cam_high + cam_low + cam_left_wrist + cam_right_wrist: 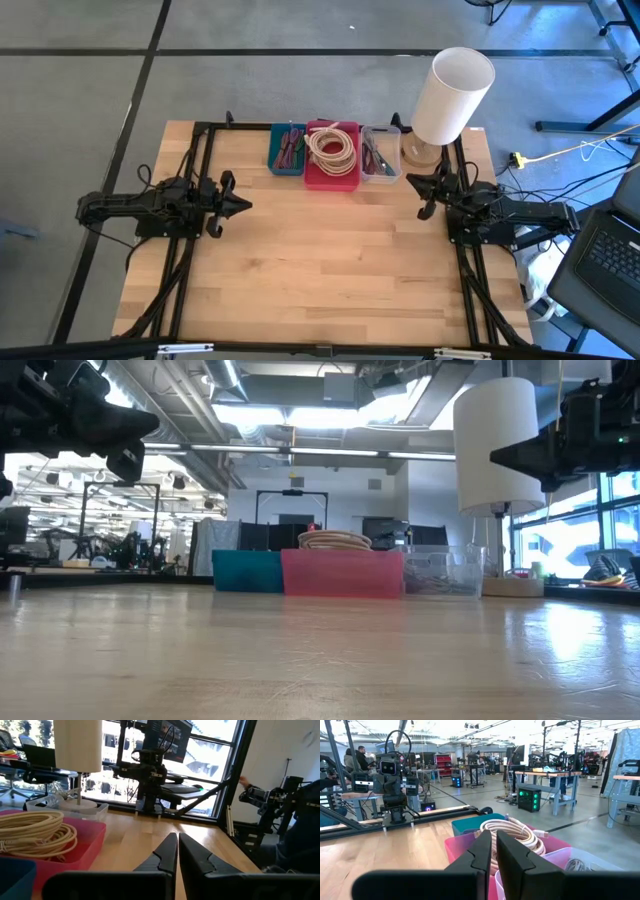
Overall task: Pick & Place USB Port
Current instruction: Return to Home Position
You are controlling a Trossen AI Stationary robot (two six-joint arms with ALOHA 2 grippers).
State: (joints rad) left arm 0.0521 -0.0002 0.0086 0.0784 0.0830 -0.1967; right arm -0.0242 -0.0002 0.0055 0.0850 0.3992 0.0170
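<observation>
Three small bins stand in a row at the table's far edge. A teal bin holds dark and coloured small parts. A pink bin holds a coiled cream cable. A clear bin holds dark small parts. No single USB part can be told apart. My left gripper hovers shut over the table's left half, pointing right. My right gripper hovers shut beside the clear bin, pointing left. In the wrist views, the left fingers and the right fingers nearly meet, with nothing between them.
A lamp with a white cylindrical shade and a wooden base stands at the far right corner, just behind my right arm. Bare wooden tabletop lies between the arms and toward the near edge. A laptop sits off the table's right side.
</observation>
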